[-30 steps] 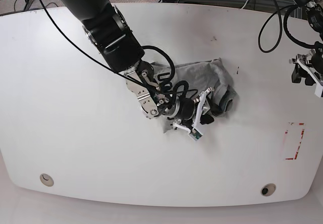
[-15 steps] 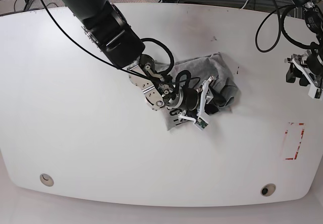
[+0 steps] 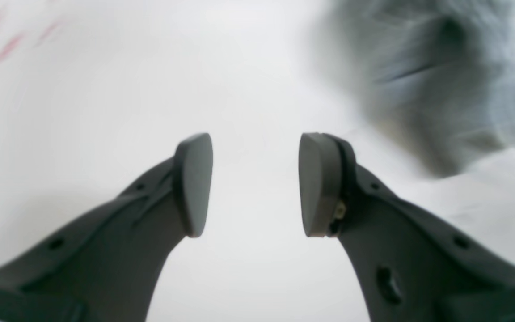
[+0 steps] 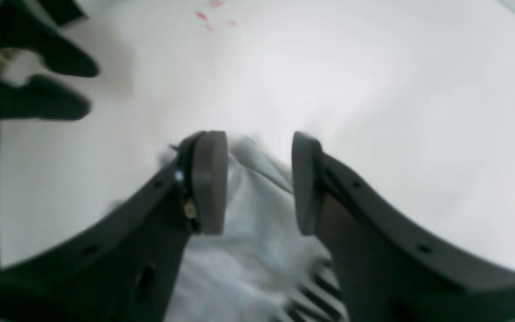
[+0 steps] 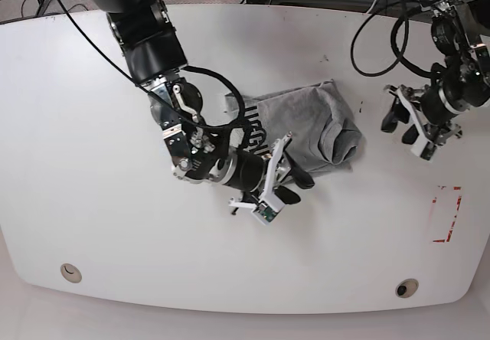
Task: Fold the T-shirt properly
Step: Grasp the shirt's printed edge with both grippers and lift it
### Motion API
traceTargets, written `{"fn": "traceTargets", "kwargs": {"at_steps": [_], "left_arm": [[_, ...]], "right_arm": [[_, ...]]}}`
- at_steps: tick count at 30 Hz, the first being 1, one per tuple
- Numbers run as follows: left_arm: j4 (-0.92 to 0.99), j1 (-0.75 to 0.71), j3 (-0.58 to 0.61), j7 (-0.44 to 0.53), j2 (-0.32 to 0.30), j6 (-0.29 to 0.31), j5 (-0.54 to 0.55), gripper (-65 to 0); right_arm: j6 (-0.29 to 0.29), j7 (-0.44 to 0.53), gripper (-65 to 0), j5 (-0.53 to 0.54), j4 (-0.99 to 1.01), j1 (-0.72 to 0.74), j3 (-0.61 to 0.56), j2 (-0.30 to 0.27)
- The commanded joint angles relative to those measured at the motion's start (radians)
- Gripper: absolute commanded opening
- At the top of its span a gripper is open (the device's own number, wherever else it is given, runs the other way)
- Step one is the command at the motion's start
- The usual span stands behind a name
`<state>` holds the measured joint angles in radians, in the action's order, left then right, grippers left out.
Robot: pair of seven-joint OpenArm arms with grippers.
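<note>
1 T-shirt [image 5: 306, 122] lies crumpled near the middle of the surface [image 5: 92, 202], somewhat toward the far edge, grey with dark lettering showing on its near-left part. 2 arms work over it. The surface is white with rounded corners, 2 round holes near its near edge [image 5: 70, 272], and red tape marks [image 5: 446, 214] toward its right edge. Cables run over the floor beyond the far edge.

The right arm reaches in from the far left corner, bends down and is held well above the surface, its gripper [image 5: 295, 178] pointing toward the right edge at the near edge of the T-shirt. In the right wrist view its 2 fingers [image 4: 210, 181] stand somewhat apart with nothing between them, the grey cloth [image 4: 257, 205] lying on the surface beyond them.

The left arm comes in from the far right corner, and its gripper [image 5: 403, 123] hovers over bare surface, near the T-shirt's right side. In the left wrist view its 2 fingers [image 3: 192, 183] are spread apart with nothing between them, the T-shirt [image 3: 436, 80] a blur at upper right.
</note>
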<state>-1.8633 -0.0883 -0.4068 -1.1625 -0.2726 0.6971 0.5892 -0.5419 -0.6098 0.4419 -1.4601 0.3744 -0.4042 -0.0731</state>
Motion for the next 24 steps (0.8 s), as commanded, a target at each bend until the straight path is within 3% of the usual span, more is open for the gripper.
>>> {"fn": "traceTargets", "kwargs": {"at_steps": [1, 8, 12, 15, 24], "left_arm": [[-0.052, 0.011, 0.081, 0.014, 0.012, 0.001, 0.01, -35.7], [-0.063, 0.04, 0.303, 0.02, 0.092, 0.001, -0.018, -35.7], [-0.046, 0.063, 0.409, 0.022, 0.152, -0.053, -0.108, -35.7], [-0.034, 0.071, 0.464, 0.034, 0.184, -0.06, -0.176, -35.7], [0.072, 0.071, 0.49, 0.091, 0.243, -0.061, -0.323, -35.7]], "right_arm": [[0.001, 0.02, -42.5, 0.008, -0.021, 0.022, 0.027, -0.032], [-0.007, 0.032, -42.5, 0.007, 0.052, 0.03, 0.058, -0.07], [-0.007, 0.118, -42.5, 0.007, 0.144, 0.05, 0.037, -0.075], [-0.007, 0.182, -42.5, 0.007, 0.215, 0.068, 0.008, -0.072], [-0.007, 0.391, -42.5, -0.012, 0.483, 0.134, -0.081, -0.032]]}}
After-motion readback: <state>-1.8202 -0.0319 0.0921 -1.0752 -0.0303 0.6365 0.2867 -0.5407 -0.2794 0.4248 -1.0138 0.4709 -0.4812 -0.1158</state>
